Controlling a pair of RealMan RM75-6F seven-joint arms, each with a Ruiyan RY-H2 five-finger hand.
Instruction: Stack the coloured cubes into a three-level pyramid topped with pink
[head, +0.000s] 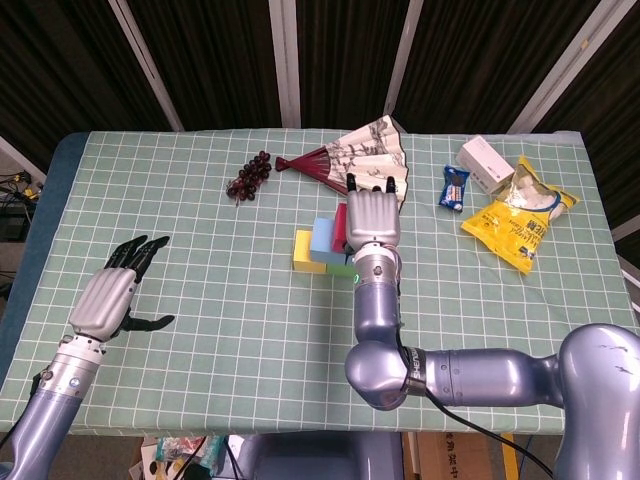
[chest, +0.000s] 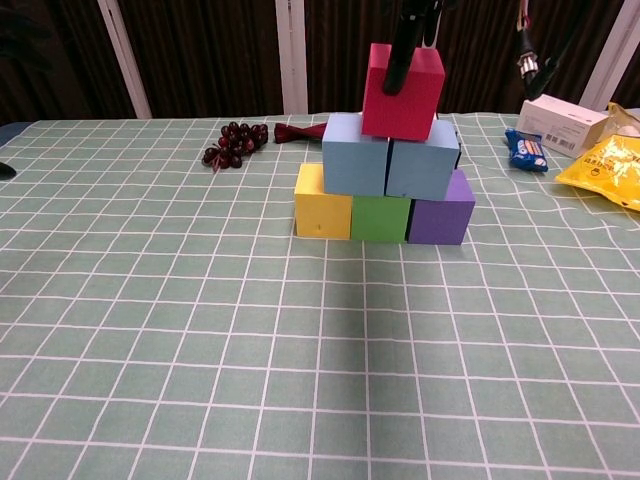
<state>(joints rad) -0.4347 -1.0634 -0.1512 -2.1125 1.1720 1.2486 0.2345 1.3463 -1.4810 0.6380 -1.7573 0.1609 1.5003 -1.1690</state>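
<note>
Seen from the chest: three cubes in a row on the green checked table (chest: 150, 330), yellow cube (chest: 322, 202) at left, green cube (chest: 380, 218) in the middle, purple cube (chest: 441, 212) at right, touching side by side. On top of those, two light blue cubes (chest: 390, 155) side by side as the second level. Above them the pink cube (chest: 402, 92), sitting over the seam between the blue pair, slightly toward the right one, with a dark finger (chest: 402, 55) laid down across its near face. Seen from the head: right hand (head: 370, 218) over the stack, back of the hand upward, fingers pointing far and curled down around the pink cube, gripping it; whether the cube's underside fully rests on the blue ones cannot be told. Left hand (head: 108, 297) high over the table at the near left, well apart from the stack, fingers spread, thumb out, nothing in it. Far from the stack: a bunch of dark grapes (head: 249, 176), a folding fan (head: 352, 155). At the far right: a white box (head: 484, 162), a small blue packet (head: 455, 188), a yellow snack bag (head: 518, 215).
</note>
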